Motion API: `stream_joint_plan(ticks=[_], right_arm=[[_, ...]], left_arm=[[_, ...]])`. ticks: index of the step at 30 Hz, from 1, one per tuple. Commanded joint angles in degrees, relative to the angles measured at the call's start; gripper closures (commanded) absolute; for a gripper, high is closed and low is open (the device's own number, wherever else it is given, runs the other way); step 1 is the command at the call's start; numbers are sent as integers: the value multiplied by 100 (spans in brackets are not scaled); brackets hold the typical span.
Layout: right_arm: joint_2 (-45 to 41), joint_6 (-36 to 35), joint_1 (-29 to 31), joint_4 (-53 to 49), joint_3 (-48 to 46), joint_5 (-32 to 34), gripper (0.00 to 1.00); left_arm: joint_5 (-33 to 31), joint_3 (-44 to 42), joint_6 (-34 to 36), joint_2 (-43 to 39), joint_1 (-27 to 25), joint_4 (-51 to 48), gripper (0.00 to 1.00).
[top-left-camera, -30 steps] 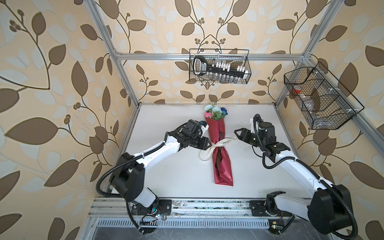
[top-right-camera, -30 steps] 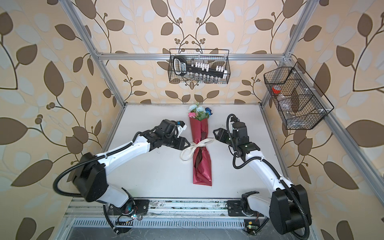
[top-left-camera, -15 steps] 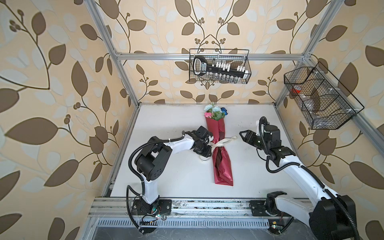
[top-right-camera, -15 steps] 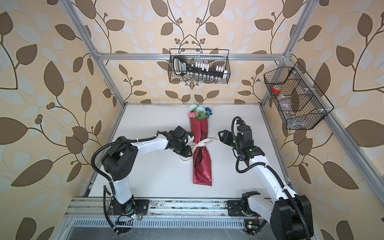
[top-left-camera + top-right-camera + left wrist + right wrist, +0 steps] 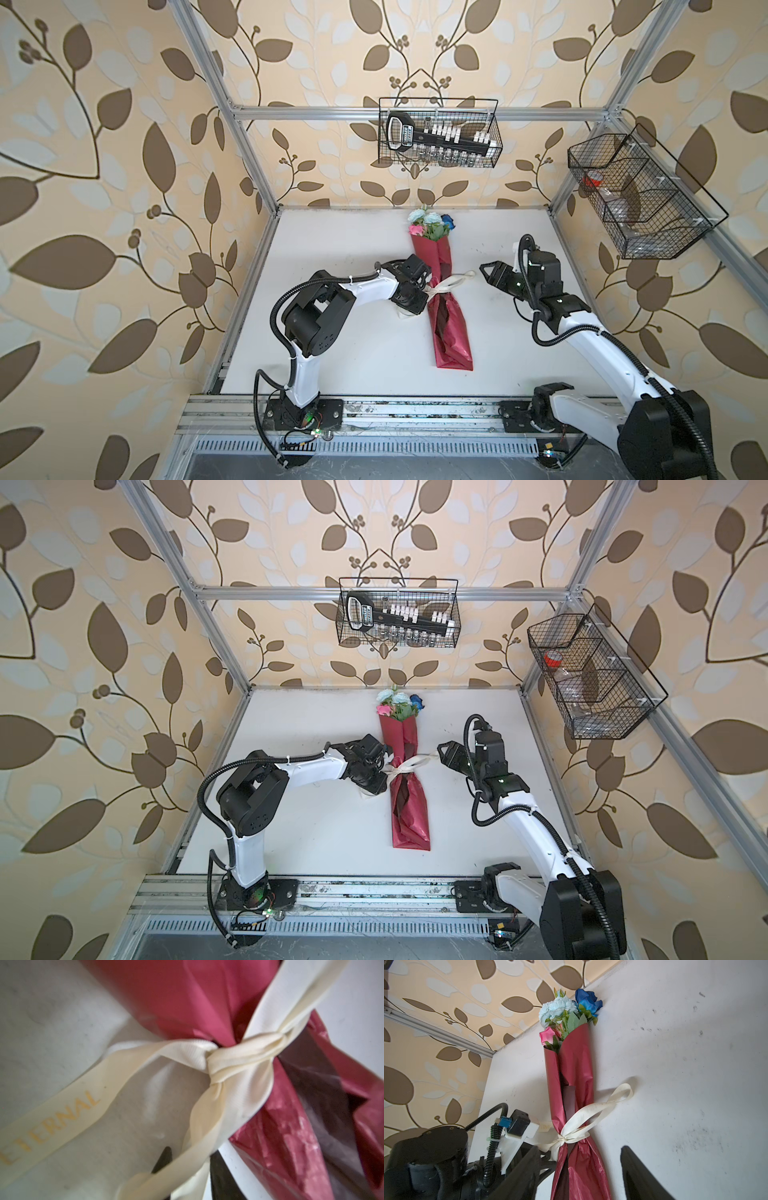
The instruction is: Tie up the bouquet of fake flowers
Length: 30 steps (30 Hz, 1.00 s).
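Mid-frame in both top views: the bouquet of fake flowers point(image 5: 430, 224) lies flat on the table point(image 5: 353, 353), blooms toward the upper edge. It is rolled in a red wrapping sheet point(image 5: 452, 332) and cinched by a cream ribbon point(image 5: 453, 280).

Judged light; wrap slick and crinkly, ribbon limp. Hold the ribbon ends, not the blooms (a hard pull may drag the whole bundle).

Left gripper point(image 5: 419, 297) sits at the knot's left; whether it pinches ribbon, I cannot tell. Right gripper point(image 5: 489, 274) is spread and empty, just right of the loop.

Only the left wrist view shows the knot point(image 5: 228, 1057) drawn snug and the ribbon's gold lettering. Only the top views show the gap between right gripper and loop.
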Motion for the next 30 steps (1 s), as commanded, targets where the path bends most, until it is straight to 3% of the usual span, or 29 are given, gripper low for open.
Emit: stream_joint_plan(ticks=[1,10,15,24,30], right_arm=[[8,4,-25,92,-99,-65,38],[66,3,-23,162,-77,-109,38],[168,-80,-23,160,-126,-22,38],[784,-211,-71,315,-126,150,39],[1479,-131,-120,731,2,-282,43]], left_arm=[[-191,184,1,77,-18,-127,72],[-175,222,-121,-124,-21,-162,100],[-38,283,-224,-660,-61,-402,100],[806,160,-621,-1281,-252,-389,100],[1223,75,-957,-1336,-554,-225,100]])
